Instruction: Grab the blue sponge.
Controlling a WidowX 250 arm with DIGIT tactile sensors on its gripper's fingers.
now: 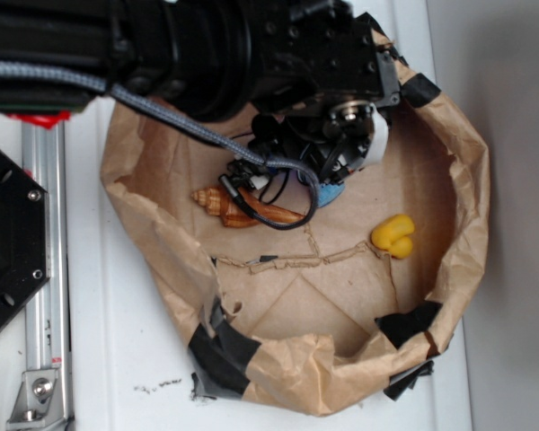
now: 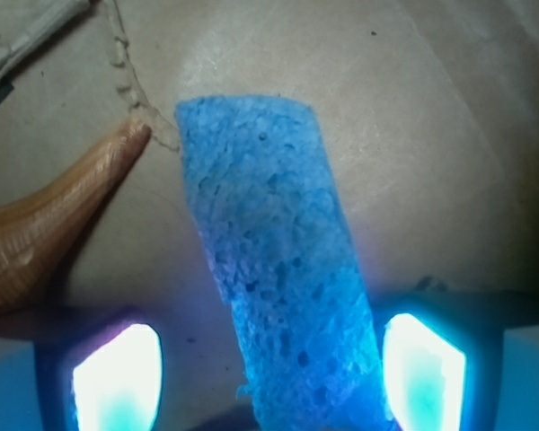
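Observation:
The blue sponge (image 2: 269, 260) is a flat porous strip lying on the brown paper floor, running away from the camera. My gripper (image 2: 269, 377) is down over its near end and open. The left pad (image 2: 117, 377) stands clear of the sponge with bare paper between. The right pad (image 2: 424, 373) sits just beside the sponge's right edge. In the exterior view the arm covers most of the sponge (image 1: 331, 193); only a small blue patch shows under the gripper (image 1: 341, 162).
A brown spiral seashell (image 2: 45, 233) lies just left of the sponge, its tip near the sponge's far corner (image 1: 242, 208). A yellow rubber duck (image 1: 393, 235) sits to the right. The crumpled paper bag wall (image 1: 162, 260) rings everything.

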